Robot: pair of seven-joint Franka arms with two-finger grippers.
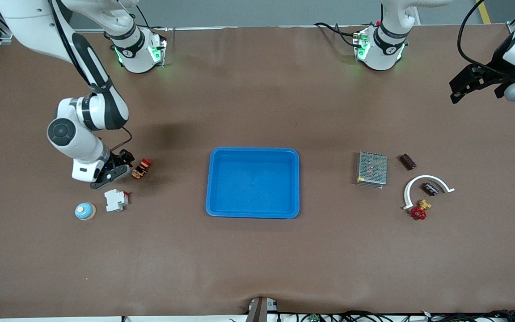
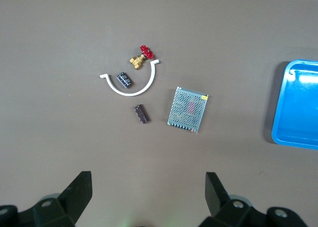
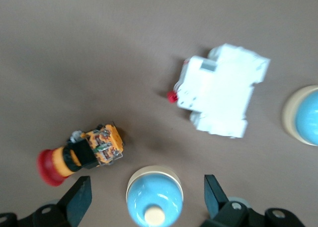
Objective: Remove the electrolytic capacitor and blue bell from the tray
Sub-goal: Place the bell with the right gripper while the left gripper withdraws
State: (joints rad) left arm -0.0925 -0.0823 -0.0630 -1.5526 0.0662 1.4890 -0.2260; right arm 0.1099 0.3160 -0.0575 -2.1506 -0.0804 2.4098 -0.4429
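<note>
Blue bell (image 1: 85,211) low in frame, outside the empty tray (image 1: 215,179); right gripper (image 1: 116,167) spread nearby, left gripper (image 1: 467,85) spread, waiting near the upper edge. Looks unfinished.

Blue tray (image 1: 252,154) empty, mid-table; capacitor (image 1: 430,188) inside white arc; blue bell (image 1: 85,211) upright – both on table.

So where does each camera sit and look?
Front view: high across the table, facing both arms; sees the bright blue plastic tray.
Left wrist view: on the left arm, looking down past the open left fingers at the grey metal mesh box.
Right wrist view: on the right arm, looking down past the open right fingers at the white plastic breaker.
Shared: front view also shows box and breaker.
</note>
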